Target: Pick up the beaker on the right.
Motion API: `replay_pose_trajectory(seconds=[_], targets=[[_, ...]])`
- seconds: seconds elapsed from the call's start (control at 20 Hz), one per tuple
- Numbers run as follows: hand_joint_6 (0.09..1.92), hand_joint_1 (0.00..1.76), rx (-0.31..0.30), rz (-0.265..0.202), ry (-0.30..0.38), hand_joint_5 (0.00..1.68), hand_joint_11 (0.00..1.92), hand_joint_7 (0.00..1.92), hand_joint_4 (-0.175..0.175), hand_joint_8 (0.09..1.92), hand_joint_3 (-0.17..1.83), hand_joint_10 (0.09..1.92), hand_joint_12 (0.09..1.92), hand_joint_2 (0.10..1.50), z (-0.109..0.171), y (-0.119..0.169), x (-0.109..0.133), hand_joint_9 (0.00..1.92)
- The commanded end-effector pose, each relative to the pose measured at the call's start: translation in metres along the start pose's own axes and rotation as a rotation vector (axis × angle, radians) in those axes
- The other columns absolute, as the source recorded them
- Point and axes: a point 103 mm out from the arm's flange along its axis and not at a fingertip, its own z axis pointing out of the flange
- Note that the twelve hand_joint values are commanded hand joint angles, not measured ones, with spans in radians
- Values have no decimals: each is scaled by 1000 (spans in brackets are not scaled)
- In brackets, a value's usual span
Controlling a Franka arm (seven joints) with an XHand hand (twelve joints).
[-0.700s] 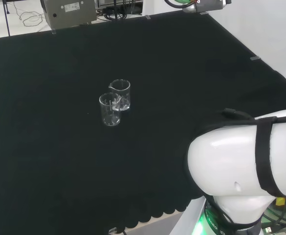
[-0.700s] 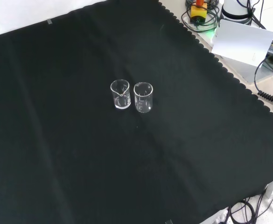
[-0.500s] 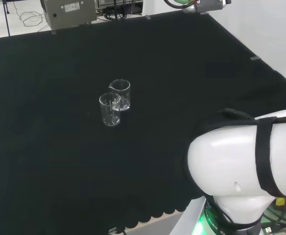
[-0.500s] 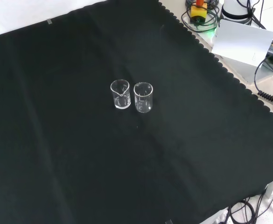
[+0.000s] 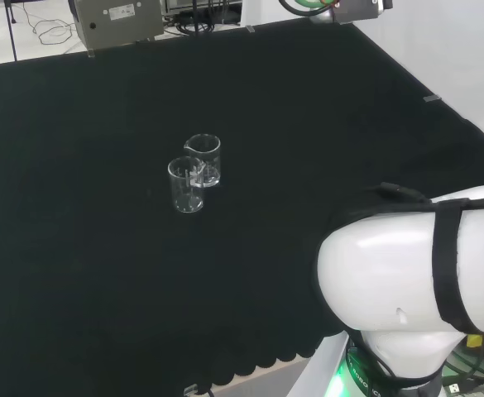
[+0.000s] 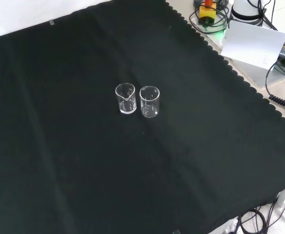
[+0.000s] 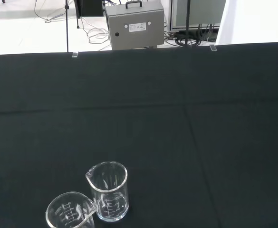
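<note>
A black cloth [image 6: 84, 185] with a scalloped edge covers the bench. Beyond its far edge in the head view stands a grey metal box [image 5: 116, 20] with a handle on top (seen in the wrist view), cables [image 7: 93, 34] trailing on the pale floor beside it. In the front view, a white sheet [image 6: 252, 44] lies off the cloth's right corner.

Two clear glass beakers stand upright on the black cloth [image 6: 59, 161] of the worktop. In the front view one beaker [image 6: 125, 98] stands just to the left of the other beaker [image 6: 149, 101]. One grey metal box [image 7: 135, 26] with one handle sits beyond the cloth's far edge, well apart from the beakers.
</note>
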Motion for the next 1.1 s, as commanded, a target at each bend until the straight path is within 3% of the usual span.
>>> replay_pose_trajectory(seconds=[0.05, 0.3, 0.55, 0.9, 1.1], targets=[[195, 53, -7, 5, 2, 319, 0, 31, -13, 517, 288, 639, 1195, 1304, 8, 2, -1, 99], [176, 148, -25, -3, 16, 346, 0, 78, -18, 532, 250, 650, 1217, 1271, 25, 9, -1, 140], [151, 309, 4, -11, 34, 376, 0, 150, -26, 565, 214, 669, 1297, 1192, 60, 26, -5, 215], [87, 558, 50, -42, 152, 403, 1, 206, -30, 624, 234, 685, 1399, 1001, 116, 75, -19, 328], [87, 690, 70, -60, 168, 416, 15, 221, -31, 638, 304, 684, 1410, 882, 149, 113, -41, 354]])
